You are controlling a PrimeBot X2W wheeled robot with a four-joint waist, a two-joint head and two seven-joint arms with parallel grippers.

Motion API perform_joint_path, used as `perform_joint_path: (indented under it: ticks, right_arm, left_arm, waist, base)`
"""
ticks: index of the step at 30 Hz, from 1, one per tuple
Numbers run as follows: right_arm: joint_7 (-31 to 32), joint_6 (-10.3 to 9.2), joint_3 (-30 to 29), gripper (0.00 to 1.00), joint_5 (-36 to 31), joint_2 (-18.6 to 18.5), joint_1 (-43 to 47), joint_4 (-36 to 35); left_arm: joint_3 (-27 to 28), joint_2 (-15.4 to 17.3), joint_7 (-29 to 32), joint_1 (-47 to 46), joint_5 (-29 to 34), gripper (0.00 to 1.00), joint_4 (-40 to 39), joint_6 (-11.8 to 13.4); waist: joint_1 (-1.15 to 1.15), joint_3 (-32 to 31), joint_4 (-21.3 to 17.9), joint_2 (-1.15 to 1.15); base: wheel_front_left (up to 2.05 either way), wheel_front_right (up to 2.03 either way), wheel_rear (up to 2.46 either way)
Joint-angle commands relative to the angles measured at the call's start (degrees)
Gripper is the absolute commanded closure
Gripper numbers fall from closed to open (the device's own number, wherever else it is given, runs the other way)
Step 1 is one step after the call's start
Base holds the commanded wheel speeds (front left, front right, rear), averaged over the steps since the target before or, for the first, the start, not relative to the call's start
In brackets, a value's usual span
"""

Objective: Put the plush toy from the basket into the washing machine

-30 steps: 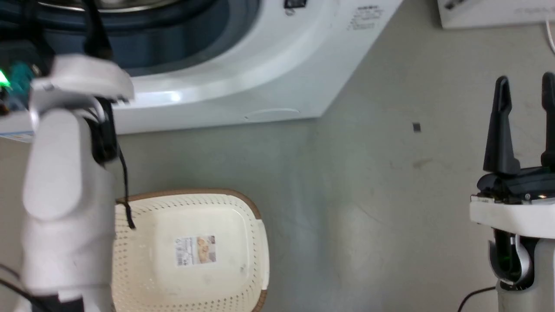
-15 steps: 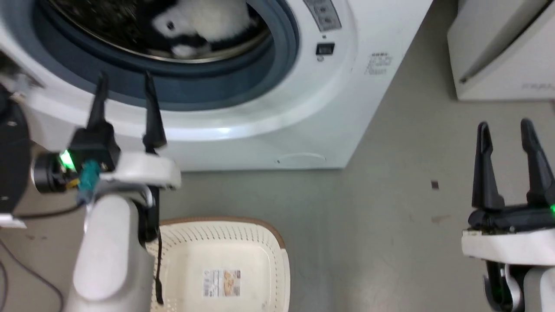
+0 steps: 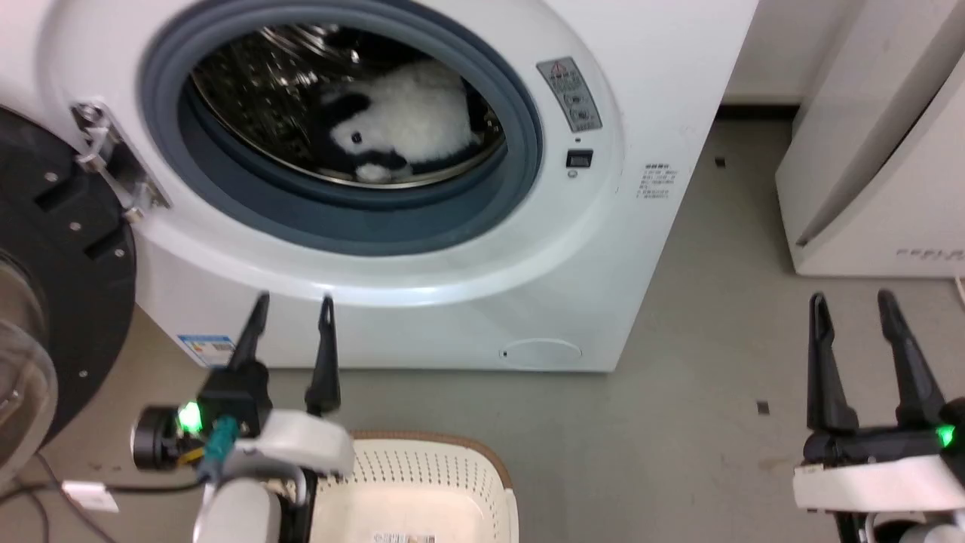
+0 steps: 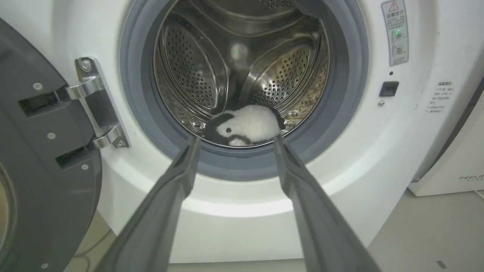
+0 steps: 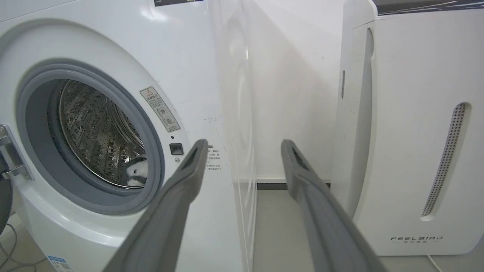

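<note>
Left gripper [image 3: 293,302] just below washing machine [image 3: 663,75] opening, fingers apart, holding nothing. Plush toy [image 3: 407,121] inside the drum, up and ahead of those fingers, long axis across the opening. Right gripper [image 3: 850,298] off machine's right side, also spread, farther away. Left wrist view: toy on drum floor. Head view adds basket [image 3: 422,467] before machine.

a white slanted appliance marked feelbird [image 5: 408,151] stands on the grey floor [image 3: 678,422], which bears small dark marks [image 3: 763,407].
</note>
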Motion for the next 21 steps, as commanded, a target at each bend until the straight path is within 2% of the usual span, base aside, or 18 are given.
perform_joint_path:
  ticks: [1, 10, 20, 21]
  right_arm:
    - [-0.3, -0.04, 0.0, 0.0, -0.2, 0.0, 1.0, 0.4]
    - [-0.3, -0.04, 0.8, 0.0, -0.3, 0.0, 5.1, 2.1]
    - [-0.3, -0.04, 0.5, 0.0, -0.5, 0.0, 7.0, 2.6]
    - [0.0, 0.0, 0.5, 1.0, -0.2, 0.0, 6.3, 2.5]
  left_arm:
    - [-0.3, -0.3, -0.3, 1.2, 0.3, 0.0, 0.0, 0.3]
    - [-0.5, -0.7, -0.3, 8.0, 1.1, 0.0, -3.2, 3.9]
    - [-1.1, -0.8, -0.3, 10.5, 0.7, 0.0, -3.7, 4.0]
    - [-1.1, -0.8, 0.0, 9.9, 0.8, 1.0, -3.8, 3.7]
  waist:
    - [0.01, -1.3, 0.3, 0.0]
    - [0.01, -5.4, 1.1, 0.0]
    - [0.01, -6.9, 2.1, 0.0]
    - [0.01, -6.9, 2.1, 0.0]
  base:
    - [0.0, 0.0, 0.0]
    - [0.0, 0.0, 0.0]
    - [0.0, 0.0, 0.0]
    - [0.0, 0.0, 0.0]
